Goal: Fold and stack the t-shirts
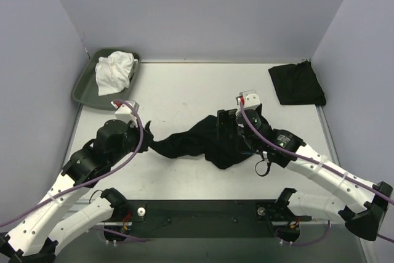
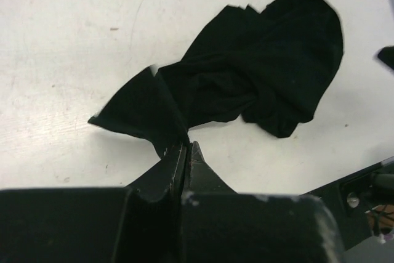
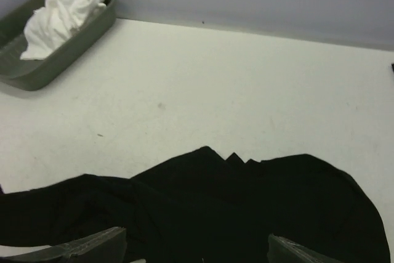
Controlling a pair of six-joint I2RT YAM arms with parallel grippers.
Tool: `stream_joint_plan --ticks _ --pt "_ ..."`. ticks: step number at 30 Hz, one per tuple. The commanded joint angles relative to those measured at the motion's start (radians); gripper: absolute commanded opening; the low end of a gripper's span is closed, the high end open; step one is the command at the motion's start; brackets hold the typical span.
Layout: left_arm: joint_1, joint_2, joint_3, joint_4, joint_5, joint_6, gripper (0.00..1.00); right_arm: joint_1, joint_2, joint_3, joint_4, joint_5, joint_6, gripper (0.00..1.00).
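A crumpled black t-shirt (image 1: 203, 143) lies in a long heap across the middle of the table. My left gripper (image 1: 149, 141) is at its left end. In the left wrist view that gripper (image 2: 186, 147) is shut, with a pointed corner of the t-shirt (image 2: 258, 66) running into its tips. My right gripper (image 1: 223, 129) hangs over the heap's right part. Its fingers (image 3: 92, 247) stand wide open, with the cloth (image 3: 234, 207) below and between them. A second black t-shirt (image 1: 297, 84) lies folded flat at the back right corner.
A shallow grey-green tray (image 1: 83, 87) sits at the back left corner, holding a bunched white cloth (image 1: 115, 71). Both also show in the right wrist view, the tray (image 3: 68, 47) and the white cloth (image 3: 58, 16). Walls close the table at the back and both sides.
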Motion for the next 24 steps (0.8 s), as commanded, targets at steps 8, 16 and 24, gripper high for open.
stream_joint_plan --ticks 8,16,24 --pt "0.005 -0.073 0.077 -0.040 0.018 0.050 0.00 -0.185 0.328 0.362 -0.066 -0.053 -0.066 1.00" --pt "0.005 -0.135 0.088 -0.077 0.057 0.042 0.00 -0.259 0.781 0.625 -0.059 -0.204 -0.010 0.98" --pt "0.003 -0.190 0.126 -0.101 0.126 0.023 0.00 -0.273 0.964 0.630 -0.075 -0.248 0.015 0.98"
